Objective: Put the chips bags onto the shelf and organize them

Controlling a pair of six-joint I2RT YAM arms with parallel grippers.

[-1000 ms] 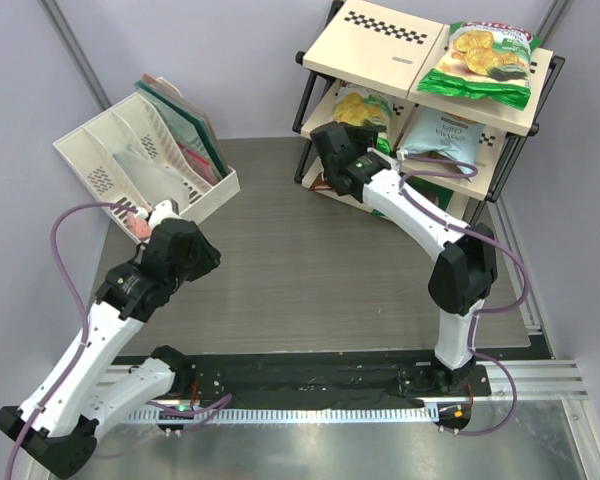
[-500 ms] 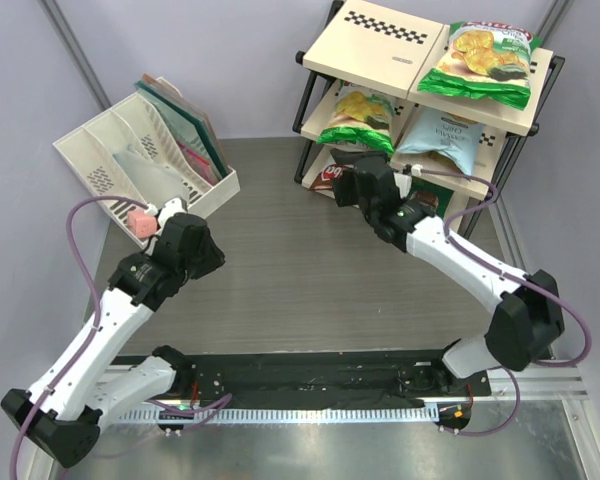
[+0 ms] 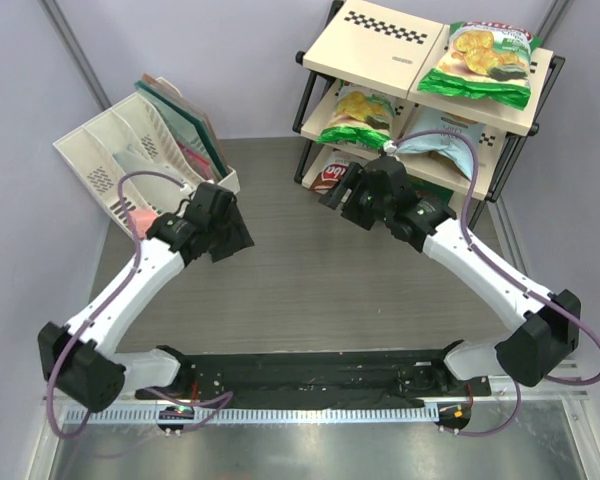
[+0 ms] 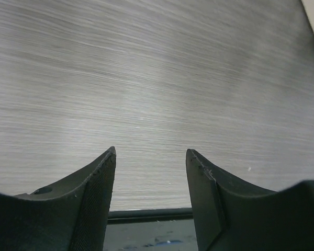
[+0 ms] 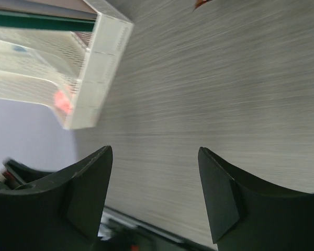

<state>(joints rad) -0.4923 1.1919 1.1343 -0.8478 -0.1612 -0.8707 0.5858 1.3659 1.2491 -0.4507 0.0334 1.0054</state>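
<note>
Only overhead, chips bags point(image 3: 483, 62) on shelf point(image 3: 380, 48)

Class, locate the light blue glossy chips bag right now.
In the top external view, the light blue bag lies at the right of the middle board of the black-framed shelf, beside a green-and-white bag.

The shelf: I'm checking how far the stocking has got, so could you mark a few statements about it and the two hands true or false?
1. A green-and-white bag lies on the top tier of the shelf. True.
2. The light blue bag lies on the table. False: it sits on the shelf's middle tier, on the right side.
3. The right hand is shut on a chips bag. False: it is open and empty, with only bare table between its fingers.
4. The left hand is open with nothing in it. True.
</note>
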